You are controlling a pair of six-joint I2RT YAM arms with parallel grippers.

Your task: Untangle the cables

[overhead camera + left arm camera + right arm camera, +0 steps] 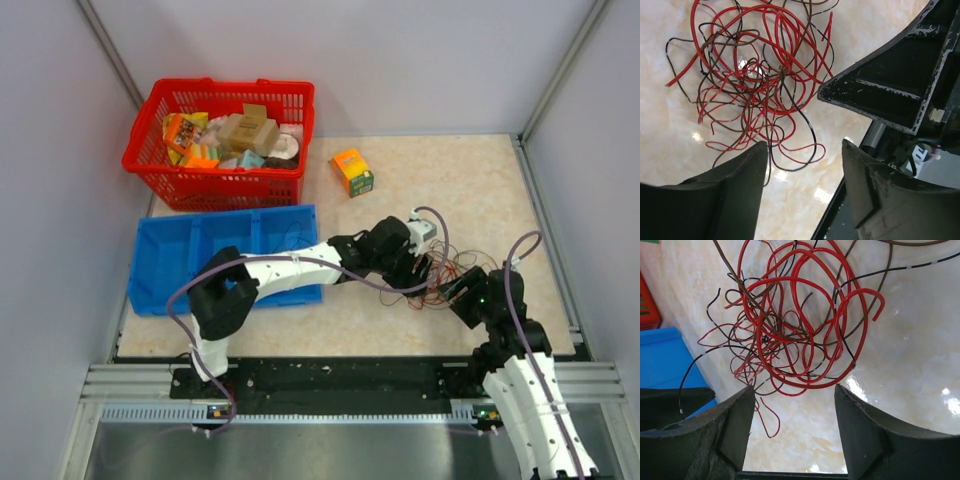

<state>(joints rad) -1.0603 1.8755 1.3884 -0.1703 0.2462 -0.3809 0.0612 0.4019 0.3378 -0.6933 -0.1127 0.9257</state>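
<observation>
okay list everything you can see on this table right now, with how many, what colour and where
cables: one tangled bunch, red and dark brown or black, right of centre between the two arms
basket: one, red, far left corner, full of small packages
tray: one, blue, near side of the basket
small box: one, orange and green, right of the basket
table: one, beige marble look
left gripper: jaws apart beside the bunch
right gripper: jaws apart beside the bunch

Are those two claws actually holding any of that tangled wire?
No. Both the left claw and right claw stand open just above the cables, with nothing between their fingers.
</observation>
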